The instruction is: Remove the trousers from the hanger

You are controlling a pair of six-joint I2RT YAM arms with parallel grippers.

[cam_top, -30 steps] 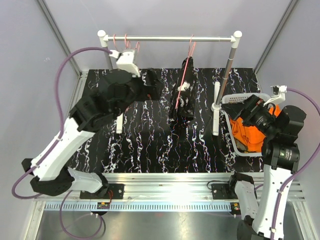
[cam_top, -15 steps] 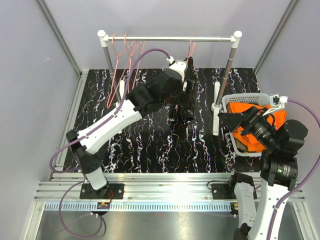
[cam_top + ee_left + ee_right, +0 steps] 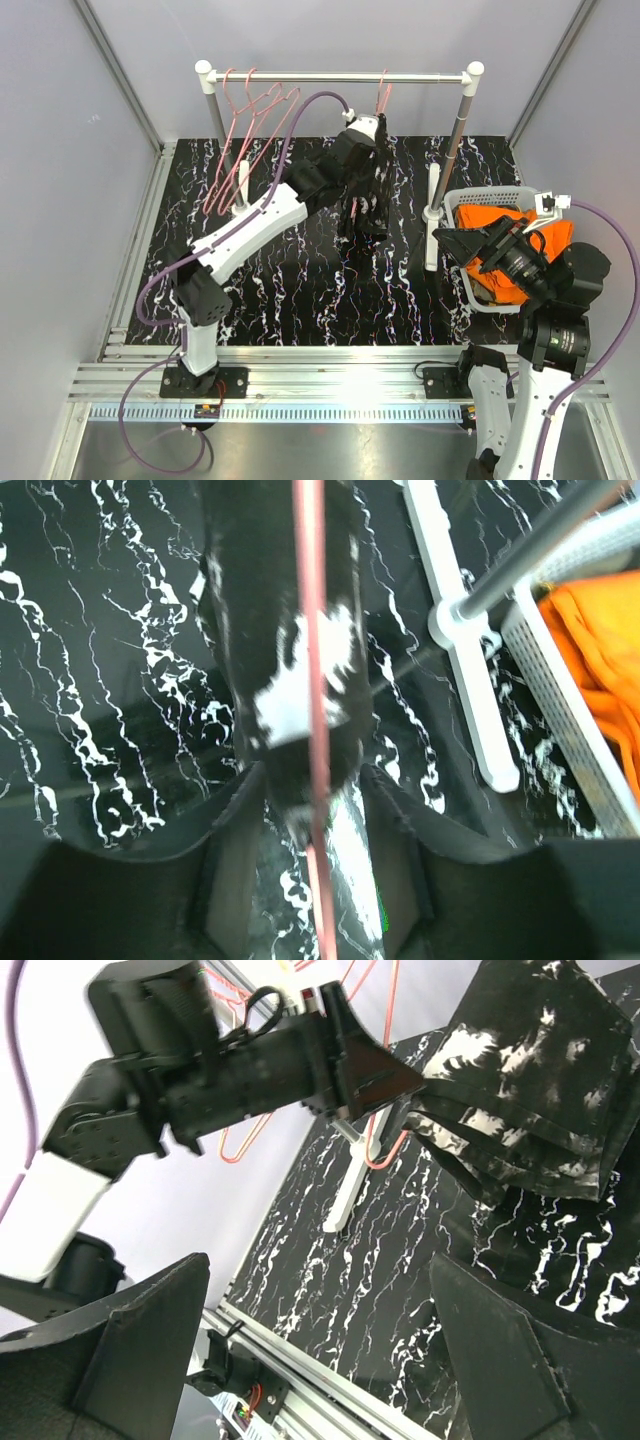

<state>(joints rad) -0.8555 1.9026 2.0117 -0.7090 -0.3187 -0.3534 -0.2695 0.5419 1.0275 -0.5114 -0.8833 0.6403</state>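
Black trousers with white markings (image 3: 372,195) hang from a pink hanger (image 3: 383,95) on the rail. My left gripper (image 3: 366,138) sits at their top edge. In the left wrist view the hanger wire (image 3: 312,680) and the tip of the black trousers (image 3: 285,630) lie between the fingers (image 3: 232,870) of the left gripper (image 3: 315,880). The jaws stand part-way in, with floor showing beside the wire. Orange trousers (image 3: 510,255) lie in the white basket (image 3: 470,196). Above the basket's near side my right gripper (image 3: 468,243) hangs wide open and empty, seeing the black trousers (image 3: 530,1090).
Several empty pink hangers (image 3: 245,130) hang at the left end of the rail (image 3: 340,76). The rack's right post and white foot (image 3: 432,215) stand between the trousers and the basket. Grey walls close in the left, back and right sides.
My left arm has swung from the rail's left end rightward to the black trousers, and its jaws have narrowed around the hanger wire. The empty hangers were left swinging. The right gripper shifted slightly left.
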